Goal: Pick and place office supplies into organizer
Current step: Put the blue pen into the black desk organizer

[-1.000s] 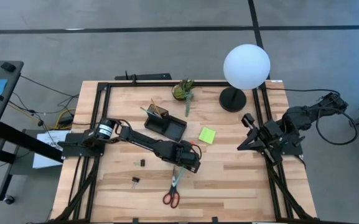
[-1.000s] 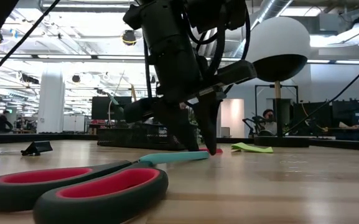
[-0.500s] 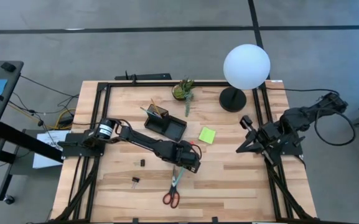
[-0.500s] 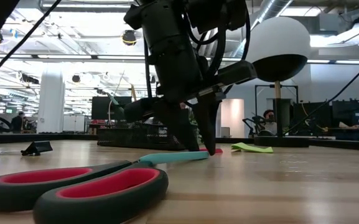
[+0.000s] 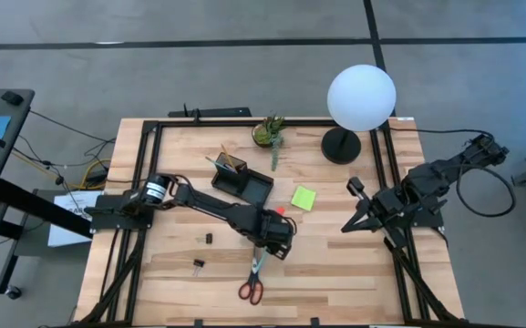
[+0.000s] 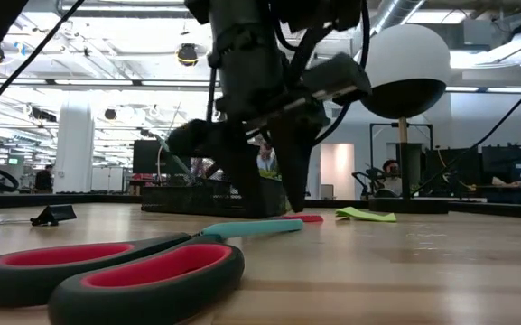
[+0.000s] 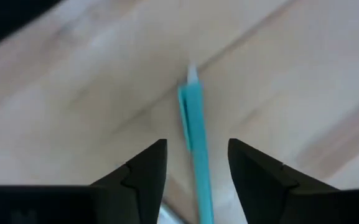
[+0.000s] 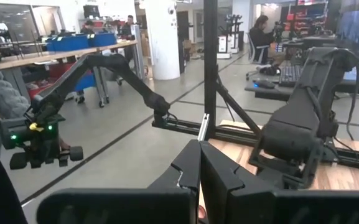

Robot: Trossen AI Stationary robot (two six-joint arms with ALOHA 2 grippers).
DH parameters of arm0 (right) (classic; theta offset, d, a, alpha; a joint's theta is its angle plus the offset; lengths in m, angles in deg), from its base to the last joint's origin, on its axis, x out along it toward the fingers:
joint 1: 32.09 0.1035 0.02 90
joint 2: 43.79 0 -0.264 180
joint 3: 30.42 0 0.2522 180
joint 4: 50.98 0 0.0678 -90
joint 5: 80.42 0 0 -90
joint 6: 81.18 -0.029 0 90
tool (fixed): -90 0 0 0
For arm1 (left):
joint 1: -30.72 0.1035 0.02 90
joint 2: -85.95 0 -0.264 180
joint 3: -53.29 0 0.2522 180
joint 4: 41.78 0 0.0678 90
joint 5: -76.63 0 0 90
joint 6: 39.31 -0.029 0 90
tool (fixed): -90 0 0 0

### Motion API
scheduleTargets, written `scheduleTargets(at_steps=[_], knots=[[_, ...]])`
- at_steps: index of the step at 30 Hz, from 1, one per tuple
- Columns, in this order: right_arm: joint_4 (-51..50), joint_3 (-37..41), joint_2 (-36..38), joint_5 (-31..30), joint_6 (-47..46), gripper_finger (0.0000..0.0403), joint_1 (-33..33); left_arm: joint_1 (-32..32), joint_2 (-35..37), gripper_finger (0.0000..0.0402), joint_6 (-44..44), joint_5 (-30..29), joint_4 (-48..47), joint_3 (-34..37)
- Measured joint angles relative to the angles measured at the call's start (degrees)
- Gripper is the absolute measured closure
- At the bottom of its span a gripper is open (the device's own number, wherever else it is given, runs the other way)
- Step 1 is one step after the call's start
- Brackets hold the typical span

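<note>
Now the table (image 5: 354,273) is carrying the organizer (image 5: 244,185) just at 11 o'clock of centre. The left gripper (image 5: 276,244) is hovering at centre, fingers (image 7: 143,171) spread astride the teal pen (image 7: 195,140). The right gripper (image 5: 346,221), pressed together, is waiting at 3 o'clock. Scissors (image 5: 253,281) are lying at 6 o'clock, the sticky pad (image 5: 304,197) at 1.

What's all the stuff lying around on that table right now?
Teal pen: one, on the wood between the left claw's fingers.
Scissors: one pair, red handles, near front edge.
Sticky pad: one, lime green, mid-table.
Organizer: one, black, left of the pad.
Clips: two, black, front left.
Potted plant: one, green, at the back.
Lamp: one, white globe, black base, back right.
Left claw: open, straddling the pen.
Right claw: shut, at the right edge.
</note>
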Motion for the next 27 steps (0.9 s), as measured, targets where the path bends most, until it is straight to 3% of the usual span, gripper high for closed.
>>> scheduleTargets(at_steps=[14,27], knots=[[0.49,0.0,-0.02,-0.05,-0.02,0.0403,0.0,-7.15,-0.02,0.0235,3.44,-0.1,0.63,-0.04],[1.75,0.0,-0.02,-0.2,-0.02,0.0403,0.0,-7.53,0.15,0.0236,4.37,-1.44,1.52,3.11]])
